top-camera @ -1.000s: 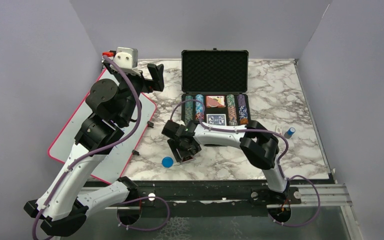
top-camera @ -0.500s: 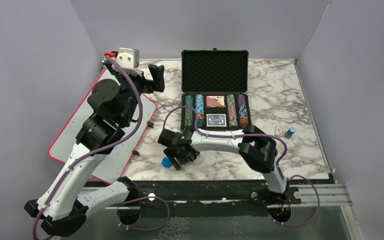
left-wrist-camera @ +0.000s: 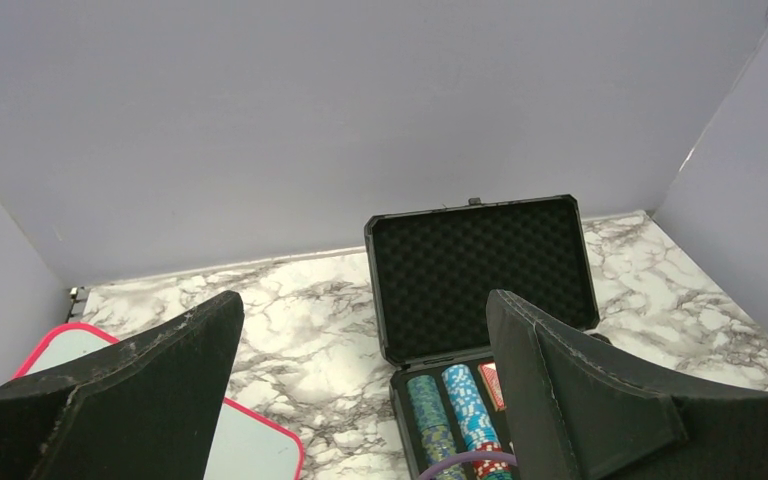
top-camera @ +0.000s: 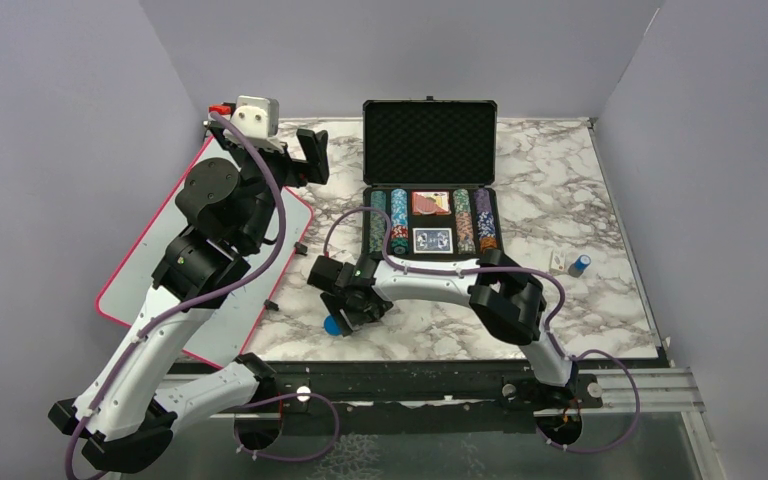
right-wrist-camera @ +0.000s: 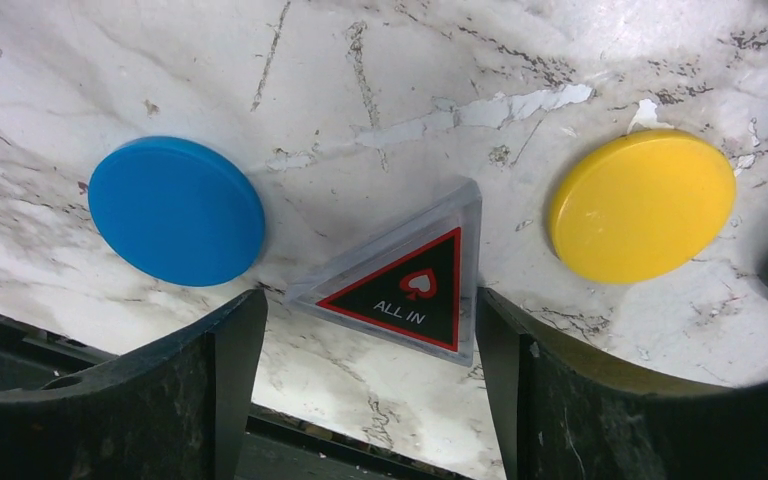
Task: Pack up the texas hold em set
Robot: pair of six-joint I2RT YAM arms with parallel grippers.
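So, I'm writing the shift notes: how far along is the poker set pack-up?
Done: chip rows, the red deck and the blue deck sit in the open black case. In hand: nothing gripped; the right hand is open over the ALL IN triangle. Left: that triangle, the blue button and yellow button beside it on the marble table, then shutting the case. The left hand is open, raised.

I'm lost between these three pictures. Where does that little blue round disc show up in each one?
Top external: the blue disc lies near the table's front edge, partly hidden under the right tool.
Left wrist: not in it.
Right wrist: upper left, beside the triangular ALL IN marker.
Shared landmark: the marble tabletop, seen in all three views.
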